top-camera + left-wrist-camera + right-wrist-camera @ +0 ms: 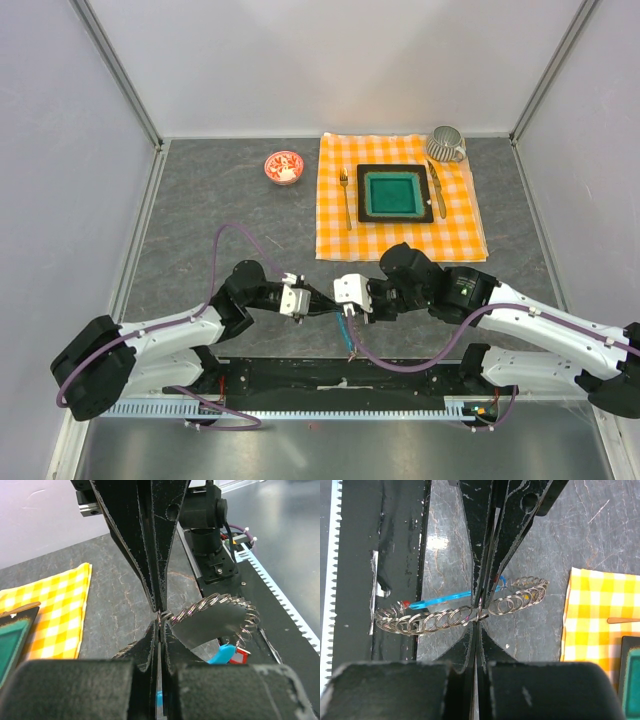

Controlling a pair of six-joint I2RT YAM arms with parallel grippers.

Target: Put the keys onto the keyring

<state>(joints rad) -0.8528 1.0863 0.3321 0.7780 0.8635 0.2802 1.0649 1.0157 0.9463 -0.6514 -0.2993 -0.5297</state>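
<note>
The task is judged to be at an early or middle stage. The keyring (435, 620) is held clear of the table (200, 220) at the lower centre of the top view, pinched by both grippers at nearly the same spot. The fingers of the left gripper (160, 615) are pressed together on a loop of the ring at the centre of its wrist view. The fingers of the right gripper (479, 616) are likewise pinched on the ring's middle. Of the keys (241, 656), only small coloured tags can be made out: a red one at the lower right of the left wrist view, beside the cyan-blue piece (442, 599). Whether any key is threaded cannot be told, so the threading is taken as remaining. With both grippers occupied, one is judged to need freeing. The other items lie well apart in the upper half of the top view and obstruct nothing: the checked cloth (335, 225), the plate (395, 170), the cup (447, 145), the bowl (270, 160), the fork (346, 200) and the knife (437, 190).
</note>
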